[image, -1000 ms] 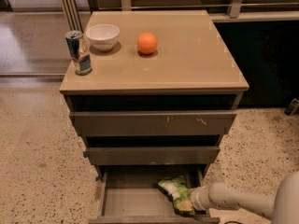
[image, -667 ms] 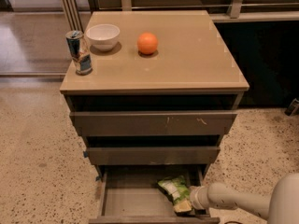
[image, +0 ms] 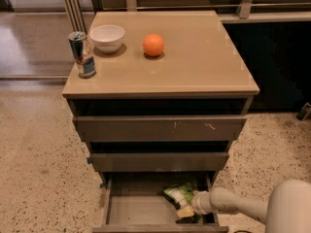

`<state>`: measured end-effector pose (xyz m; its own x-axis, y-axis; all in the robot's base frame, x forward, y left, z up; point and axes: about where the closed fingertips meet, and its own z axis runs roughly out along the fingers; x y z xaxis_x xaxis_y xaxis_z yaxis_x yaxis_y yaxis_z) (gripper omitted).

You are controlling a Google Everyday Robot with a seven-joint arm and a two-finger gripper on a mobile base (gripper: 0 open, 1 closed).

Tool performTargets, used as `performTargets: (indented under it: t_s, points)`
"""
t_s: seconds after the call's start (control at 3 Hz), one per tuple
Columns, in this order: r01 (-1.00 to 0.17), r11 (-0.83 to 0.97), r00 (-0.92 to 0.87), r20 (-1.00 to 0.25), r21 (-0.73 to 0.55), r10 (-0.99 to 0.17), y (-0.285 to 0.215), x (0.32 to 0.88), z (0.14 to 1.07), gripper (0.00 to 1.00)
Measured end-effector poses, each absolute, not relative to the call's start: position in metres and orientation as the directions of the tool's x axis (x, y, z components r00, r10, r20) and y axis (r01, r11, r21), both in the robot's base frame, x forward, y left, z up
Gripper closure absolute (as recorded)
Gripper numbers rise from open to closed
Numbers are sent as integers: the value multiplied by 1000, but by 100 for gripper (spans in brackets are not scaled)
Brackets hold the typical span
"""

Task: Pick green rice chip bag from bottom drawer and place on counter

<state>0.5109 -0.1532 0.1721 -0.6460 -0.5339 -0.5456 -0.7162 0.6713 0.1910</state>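
The green rice chip bag (image: 178,194) lies in the open bottom drawer (image: 133,208), at its right side. My gripper (image: 187,211) reaches into the drawer from the right, on a pale arm, and sits right at the bag's near right end. The beige counter (image: 194,57) is the top of the grey drawer cabinet, above the two upper drawers.
On the counter's left part stand a drink can (image: 83,54), a white bowl (image: 107,37) and an orange (image: 153,45). The upper drawer fronts (image: 160,129) overhang the bottom drawer. Speckled floor surrounds the cabinet; a dark cabinet face stands at the right.
The gripper has stayed at the bag in the drawer; it has moved a little down and to the left.
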Motion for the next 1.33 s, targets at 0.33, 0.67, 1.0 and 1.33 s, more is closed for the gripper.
performTargets:
  t_s: [0.33,0.67,1.0,1.33]
  points:
    - [-728,663,-631,-546,171,-552,-148,525,156,12]
    - [-733,661,-629,-529,160,-570,-148,532,140,18]
    - [-734,660,-629,-529,160,-570,-147,532,140,36]
    - [-734,660,-629,-529,160,-571,-147,532,140,60]
